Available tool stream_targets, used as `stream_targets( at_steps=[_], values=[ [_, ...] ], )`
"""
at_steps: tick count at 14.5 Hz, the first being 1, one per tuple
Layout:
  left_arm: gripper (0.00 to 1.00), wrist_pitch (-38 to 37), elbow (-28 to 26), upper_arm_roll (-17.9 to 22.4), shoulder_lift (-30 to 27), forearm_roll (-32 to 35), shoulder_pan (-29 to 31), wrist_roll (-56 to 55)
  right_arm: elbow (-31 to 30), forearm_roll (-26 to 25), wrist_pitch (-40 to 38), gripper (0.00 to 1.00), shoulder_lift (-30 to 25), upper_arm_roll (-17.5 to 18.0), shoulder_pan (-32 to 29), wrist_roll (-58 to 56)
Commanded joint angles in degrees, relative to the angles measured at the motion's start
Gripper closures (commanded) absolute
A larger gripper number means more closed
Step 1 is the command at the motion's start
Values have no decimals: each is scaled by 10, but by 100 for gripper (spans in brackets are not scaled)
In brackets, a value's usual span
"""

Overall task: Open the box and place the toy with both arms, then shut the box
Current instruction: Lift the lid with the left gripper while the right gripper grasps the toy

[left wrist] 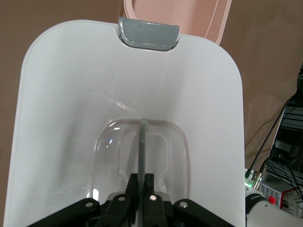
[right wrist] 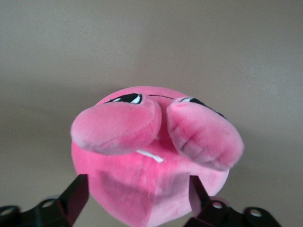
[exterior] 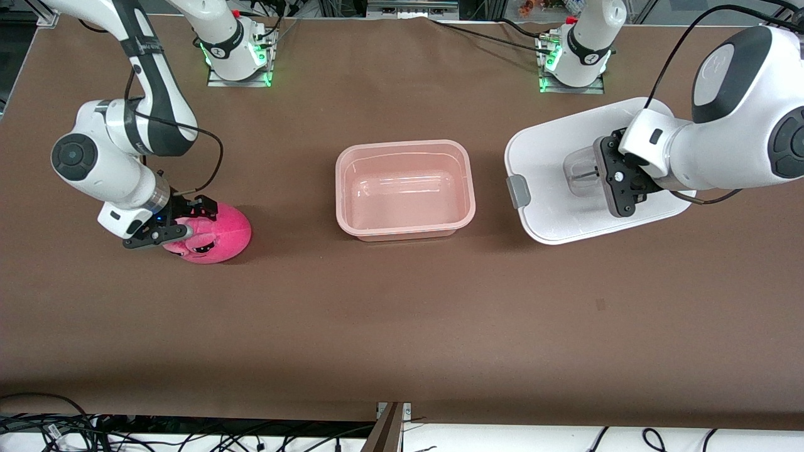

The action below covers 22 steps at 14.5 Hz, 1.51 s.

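The pink translucent box (exterior: 405,223) stands open and empty at the table's middle. Its white lid (exterior: 553,144) is off the box, toward the left arm's end of the table. My left gripper (exterior: 597,177) is shut on the thin bar of the lid's recessed centre handle (left wrist: 142,142). One grey clip (left wrist: 148,34) faces the box (left wrist: 199,14). The pink plush toy (exterior: 223,229) lies on the table toward the right arm's end. My right gripper (exterior: 185,220) is low over it and open. Its fingers (right wrist: 75,191) are still above the toy (right wrist: 156,127), not yet down around it.
The brown table cloth (exterior: 402,314) covers the whole table. The two arm bases (exterior: 235,56) stand along the edge farthest from the front camera. Cables (exterior: 63,433) hang off the edge nearest to it.
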Motion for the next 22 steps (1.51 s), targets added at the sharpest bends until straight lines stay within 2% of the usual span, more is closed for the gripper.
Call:
stream_targets(
  at_steps=[1,3,6,9,11,14,19,22],
  values=[
    [100,-6,0,-7,-7,8,10,13,-2,10,11,62,5,1,-5,-30],
    [100,-6,0,-8,-7,9,10,12,0,10,11,100,5,1,-6,-57],
    [100,-8,0,-8,-7,10,10,13,4,8,5,100,5,1,-5,-77],
    [100,-8,0,-10,-7,9,10,12,28,4,-6,100,-7,9,-2,-152],
    [100,-8,0,-10,-7,8,9,12,69,3,-59,100,-12,29,-1,-162],
    [100,-8,0,-10,-7,9,10,12,160,-1,-161,100,-8,67,9,-194],
    [100,-8,0,-10,-7,7,10,13,236,-9,-242,100,-10,76,99,-263],
    [100,-8,0,-11,-7,7,10,13,284,-29,-284,100,-9,98,144,-339]
  ],
)
